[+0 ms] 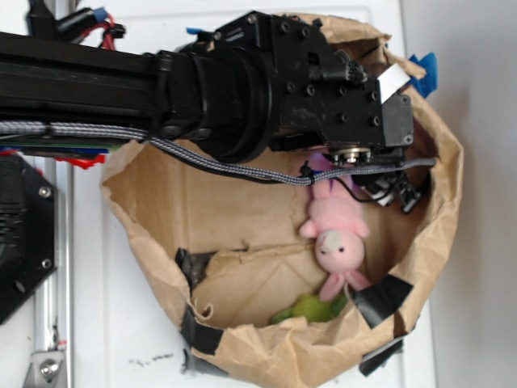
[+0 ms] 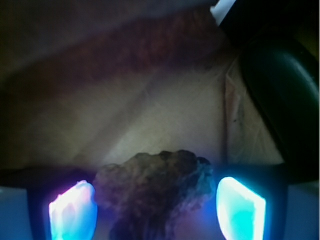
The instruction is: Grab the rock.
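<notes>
From the exterior view the bulky black robot arm [image 1: 242, 89] covers most of the upper half of the crumpled brown paper bag [image 1: 440, 210], and its wrist block hides whatever lies directly beneath it; the lumpy brown-grey rock cannot be seen from here at all. The fingers are also mostly lost in that view, only some dark hardware and cabling showing just right of the small pink plush animal [image 1: 338, 238] (which lies head-down against the bag's inner right side). Below the plush, a green soft toy [image 1: 311, 308] is cut off by the bag's folded front rim, so its shape is hard to make out. Strips of black tape [image 1: 380, 297] patch the bag's edge, and the bag sits on a white counter [image 1: 121, 323].

The wrist view is dim and blurred. The rough, pitted brown-grey rock [image 2: 155, 187] fills the bottom centre, its lower part cut off by the frame edge. It sits right between the two fingers [image 2: 157, 207], whose glowing blue-lit pads [image 2: 72, 212] stand spread to either side; the left pad appears to touch the rock's flank, while a thin gap seems to remain on the right, though the glare makes contact uncertain. Behind lies creased brown paper, and a dark rounded shape [image 2: 282, 100] at upper right is unidentifiable.
</notes>
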Tool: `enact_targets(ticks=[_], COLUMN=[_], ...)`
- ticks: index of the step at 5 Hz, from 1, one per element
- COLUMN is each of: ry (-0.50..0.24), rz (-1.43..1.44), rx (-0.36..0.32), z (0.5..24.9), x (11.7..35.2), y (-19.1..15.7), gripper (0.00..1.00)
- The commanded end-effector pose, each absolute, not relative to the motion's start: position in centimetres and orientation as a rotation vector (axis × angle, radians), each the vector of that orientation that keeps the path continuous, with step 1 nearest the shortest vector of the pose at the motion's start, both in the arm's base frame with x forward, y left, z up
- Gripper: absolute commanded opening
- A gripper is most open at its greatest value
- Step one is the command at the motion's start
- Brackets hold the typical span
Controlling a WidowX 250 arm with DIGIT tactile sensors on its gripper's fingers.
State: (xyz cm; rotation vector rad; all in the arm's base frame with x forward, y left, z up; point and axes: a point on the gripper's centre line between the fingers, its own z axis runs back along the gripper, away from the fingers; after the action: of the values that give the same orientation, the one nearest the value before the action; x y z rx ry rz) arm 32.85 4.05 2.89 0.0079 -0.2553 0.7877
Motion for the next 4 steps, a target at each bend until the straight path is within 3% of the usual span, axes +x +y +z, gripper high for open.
enact_targets(ticks=[1,3,4], ry=[-0.298,-0.299,-0.280], rz=[0.766,0.762,0.737], rx=[0.014,0.010,0.000], z=[3.2,3.5,4.8], x=[33.4,33.2,33.0], y=[4.7,4.8,4.7], gripper=[0.00,0.00,0.00])
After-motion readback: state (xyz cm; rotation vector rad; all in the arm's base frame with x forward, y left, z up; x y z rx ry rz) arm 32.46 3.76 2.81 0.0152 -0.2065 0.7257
